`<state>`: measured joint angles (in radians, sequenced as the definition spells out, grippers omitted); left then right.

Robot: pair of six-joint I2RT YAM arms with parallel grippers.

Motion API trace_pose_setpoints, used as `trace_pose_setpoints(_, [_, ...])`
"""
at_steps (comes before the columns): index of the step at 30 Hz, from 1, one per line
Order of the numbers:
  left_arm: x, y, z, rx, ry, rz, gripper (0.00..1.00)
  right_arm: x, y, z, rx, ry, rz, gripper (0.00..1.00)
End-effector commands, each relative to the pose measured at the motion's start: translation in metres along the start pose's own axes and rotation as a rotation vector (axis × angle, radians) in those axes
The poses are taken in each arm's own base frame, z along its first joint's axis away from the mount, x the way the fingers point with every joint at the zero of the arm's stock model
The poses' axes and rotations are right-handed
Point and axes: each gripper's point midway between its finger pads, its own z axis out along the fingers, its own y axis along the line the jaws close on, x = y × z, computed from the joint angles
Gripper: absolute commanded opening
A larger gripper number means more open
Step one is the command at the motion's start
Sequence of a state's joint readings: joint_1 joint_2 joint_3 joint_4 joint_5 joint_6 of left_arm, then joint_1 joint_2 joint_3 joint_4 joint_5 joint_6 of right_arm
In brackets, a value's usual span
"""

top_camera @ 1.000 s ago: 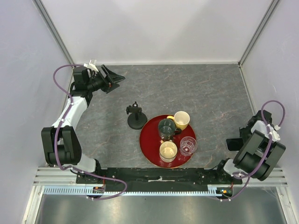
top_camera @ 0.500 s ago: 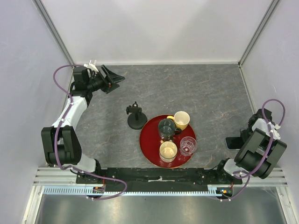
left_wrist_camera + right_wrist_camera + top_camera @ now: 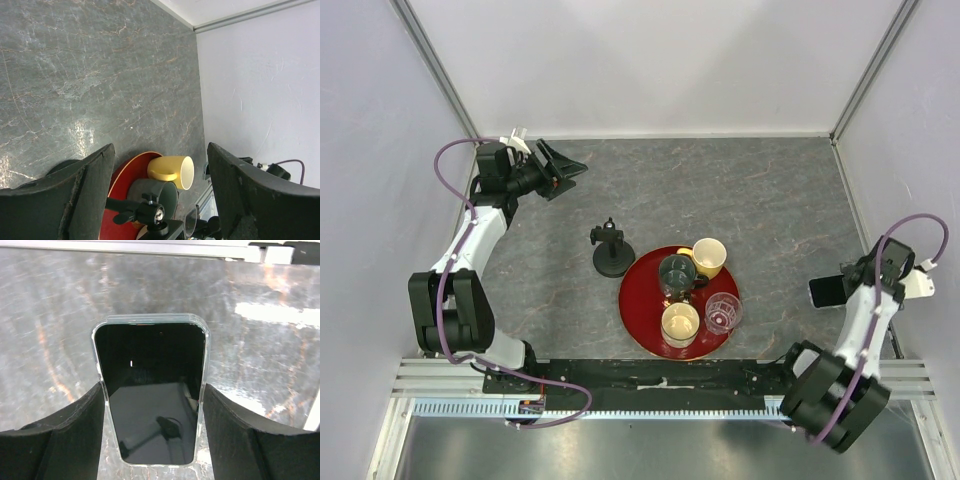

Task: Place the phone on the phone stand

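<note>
- Grey marbled stone forms the table [image 3: 770,190], closed in by pale walls on three sides.
- At the upper left of the top view we see the left gripper [image 3: 570,178] held above the table's far left corner. Its fingers are spread wide with nothing between them.
- From the left wrist view, those two dark fingers [image 3: 80,200] frame bare stone, with the tray and the cups low in the picture.
- Just left of centre stands the phone stand [image 3: 611,250], upright on its round black base. Its small cradle on top carries nothing.
- Just beside the stand, on its right, lies a round red tray [image 3: 638,305]; we cannot tell whether the two touch.
- On the tray we count four vessels: a dark green cup [image 3: 676,275], a yellow mug [image 3: 708,257] standing upright, a cream cup [image 3: 680,323] and a clear glass [image 3: 723,312].
- At the far right edge of the top view, well apart from the stand, the right gripper [image 3: 152,390] pinches the phone [image 3: 150,390] across its long edges.
- The phone's dark screen faces the right wrist camera, one short end poking out past the fingertips. It is held clear of the table.
</note>
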<state>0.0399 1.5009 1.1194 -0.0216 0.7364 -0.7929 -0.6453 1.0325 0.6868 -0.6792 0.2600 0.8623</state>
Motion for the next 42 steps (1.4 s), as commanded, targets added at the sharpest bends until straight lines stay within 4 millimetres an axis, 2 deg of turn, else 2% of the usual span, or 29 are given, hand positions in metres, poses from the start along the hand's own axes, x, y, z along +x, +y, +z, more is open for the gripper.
trace_pose_setpoints(1, [-0.012, -0.026, -0.007, 0.056, -0.025, 0.051, 0.80, -0.005, 0.038, -0.021, -0.297, -0.068, -0.035, 0.00])
trace_pose_setpoints(2, [-0.012, -0.027, -0.007, 0.062, -0.023, 0.051, 0.80, 0.006, 0.046, -0.026, -0.384, -0.034, -0.076, 0.00])
trace_pose_setpoints(3, [-0.009, -0.028, -0.007, 0.069, -0.013, 0.051, 0.80, -0.002, 0.061, -0.041, -0.488, -0.081, -0.081, 0.00])
trace_pose_setpoints(5, [-0.009, -0.035, -0.006, 0.095, -0.015, 0.078, 0.80, 0.000, 0.079, -0.059, -0.630, -0.094, -0.133, 0.00])
trace_pose_setpoints(6, [-0.009, -0.041, -0.007, 0.114, -0.017, 0.098, 0.81, -0.003, 0.099, -0.084, -0.780, -0.116, -0.160, 0.00])
trace_pose_setpoints(8, [-0.006, -0.052, -0.008, 0.143, -0.014, 0.136, 0.81, -0.009, 0.119, -0.115, -0.925, -0.164, -0.194, 0.00])
trace_pose_setpoints(9, [-0.008, -0.059, -0.010, 0.172, -0.021, 0.165, 0.81, -0.008, 0.124, -0.133, -0.993, -0.180, -0.224, 0.00])
trace_pose_setpoints(11, [0.010, -0.088, -0.011, 0.252, 0.011, 0.229, 0.81, -0.006, 0.134, -0.158, -1.077, -0.206, -0.262, 0.00])
trace_pose_setpoints(12, [0.012, -0.101, -0.014, 0.299, 0.008, 0.272, 0.81, -0.005, 0.137, -0.169, -1.115, -0.217, -0.272, 0.00])
trace_pose_setpoints(13, [0.019, -0.109, -0.017, 0.326, 0.011, 0.304, 0.81, 0.000, 0.140, -0.176, -1.146, -0.213, -0.286, 0.00])
trace_pose_setpoints(14, [0.028, -0.130, -0.024, 0.375, 0.010, 0.358, 0.81, 0.000, 0.141, -0.180, -1.165, -0.220, -0.287, 0.00])
trace_pose_setpoints(16, [0.040, -0.145, -0.030, 0.412, -0.003, 0.449, 0.81, 0.002, 0.143, -0.182, -1.169, -0.212, -0.289, 0.00])
trace_pose_setpoints(17, [0.053, -0.163, -0.037, 0.450, -0.007, 0.496, 0.82, 0.002, 0.144, -0.185, -1.175, -0.206, -0.297, 0.00])
trace_pose_setpoints(19, [0.067, -0.173, -0.040, 0.477, -0.006, 0.555, 0.82, 0.011, 0.149, -0.185, -1.194, -0.156, -0.323, 0.00])
trace_pose_setpoints(20, [0.078, -0.185, -0.044, 0.510, 0.004, 0.577, 0.83, 0.013, 0.151, -0.188, -1.205, -0.143, -0.330, 0.00])
trace_pose_setpoints(22, [0.088, -0.192, -0.046, 0.535, 0.017, 0.599, 0.83, 0.019, 0.154, -0.193, -1.224, -0.118, -0.350, 0.00])
trace_pose_setpoints(24, [0.102, -0.200, -0.047, 0.572, 0.049, 0.612, 0.84, 0.020, 0.158, -0.207, -1.263, -0.117, -0.366, 0.00])
trace_pose_setpoints(33, [0.145, -0.218, -0.046, 0.649, 0.127, 0.652, 0.84, 0.033, 0.169, -0.292, -1.488, -0.002, -0.304, 0.00])
trace_pose_setpoints(37, [0.165, -0.224, -0.045, 0.654, 0.135, 0.655, 0.91, 0.044, 0.173, -0.324, -1.565, 0.077, -0.276, 0.00])
trace_pose_setpoints(40, [0.176, -0.226, -0.041, 0.635, 0.122, 0.663, 0.93, 0.050, 0.174, -0.338, -1.569, 0.113, -0.249, 0.00])
trace_pose_setpoints(42, [0.177, -0.224, -0.038, 0.598, 0.089, 0.676, 0.94, 0.058, 0.174, -0.344, -1.559, 0.155, -0.233, 0.00])
